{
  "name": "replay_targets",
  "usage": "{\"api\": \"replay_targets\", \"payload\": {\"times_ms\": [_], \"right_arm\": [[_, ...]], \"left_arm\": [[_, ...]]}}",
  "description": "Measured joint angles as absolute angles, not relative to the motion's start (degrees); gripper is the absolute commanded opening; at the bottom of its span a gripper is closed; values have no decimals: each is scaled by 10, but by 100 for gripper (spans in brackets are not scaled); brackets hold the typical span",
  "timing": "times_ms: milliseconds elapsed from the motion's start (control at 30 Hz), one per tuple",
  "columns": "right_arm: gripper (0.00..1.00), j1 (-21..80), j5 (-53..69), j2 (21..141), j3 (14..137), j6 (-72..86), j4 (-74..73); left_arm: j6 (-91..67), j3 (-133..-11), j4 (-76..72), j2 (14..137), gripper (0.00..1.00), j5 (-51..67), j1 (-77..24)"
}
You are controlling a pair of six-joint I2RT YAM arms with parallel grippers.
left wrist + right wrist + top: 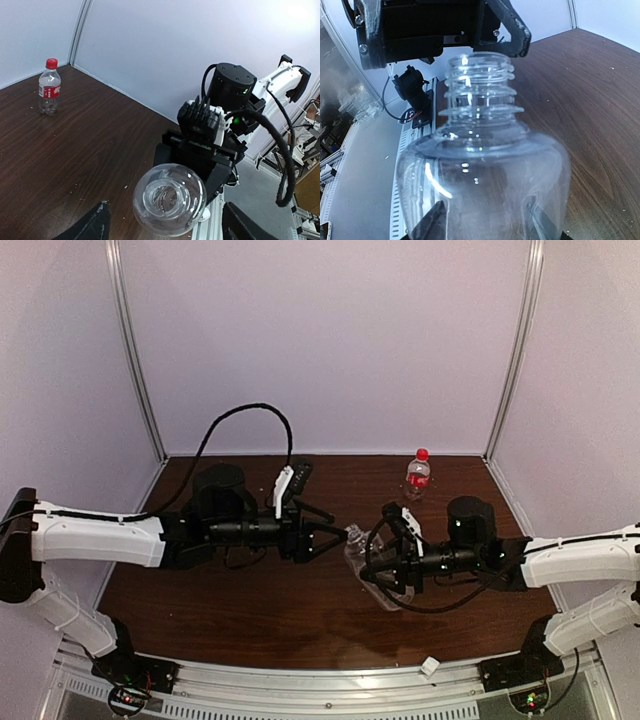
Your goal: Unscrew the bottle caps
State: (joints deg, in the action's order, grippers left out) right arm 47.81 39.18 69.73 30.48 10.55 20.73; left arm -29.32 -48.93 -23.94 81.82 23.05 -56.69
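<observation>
My right gripper [385,575] is shut on the plain clear bottle [365,560] and holds it tilted over the table, neck toward my left arm. In the right wrist view [485,227] its bare threaded neck [479,80] has no cap on it. My left gripper [335,535] is open and empty, fingers spread on either side of the bottle mouth [167,197], apart from it. The red-label bottle [417,478] stands upright at the back right with its red cap [422,453] on; it also shows in the left wrist view [50,92]. A small white piece, perhaps the white cap [430,666], lies on the front rail.
The dark wooden table [250,590] is boxed in by white walls at the back and sides. A metal rail [300,680] runs along the near edge between the arm bases. A black cable [250,415] loops above the left arm.
</observation>
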Motion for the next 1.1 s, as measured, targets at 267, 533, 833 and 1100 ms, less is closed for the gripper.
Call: {"api": "replay_targets", "payload": {"times_ms": [267,533,833,1100], "right_arm": [[40,478,427,721,315,107,223],[40,478,441,738,320,108,234],[55,478,443,740,320,112,234],[99,482,390,737,344,120,185]], "left_arm": [[-319,-529,-239,877,58,283,-567],[-331,-540,-241,901,32,305,-567],[-331,-540,-247,904,0,310,-566],[-320,-539,-235,897,0,295,-562]]}}
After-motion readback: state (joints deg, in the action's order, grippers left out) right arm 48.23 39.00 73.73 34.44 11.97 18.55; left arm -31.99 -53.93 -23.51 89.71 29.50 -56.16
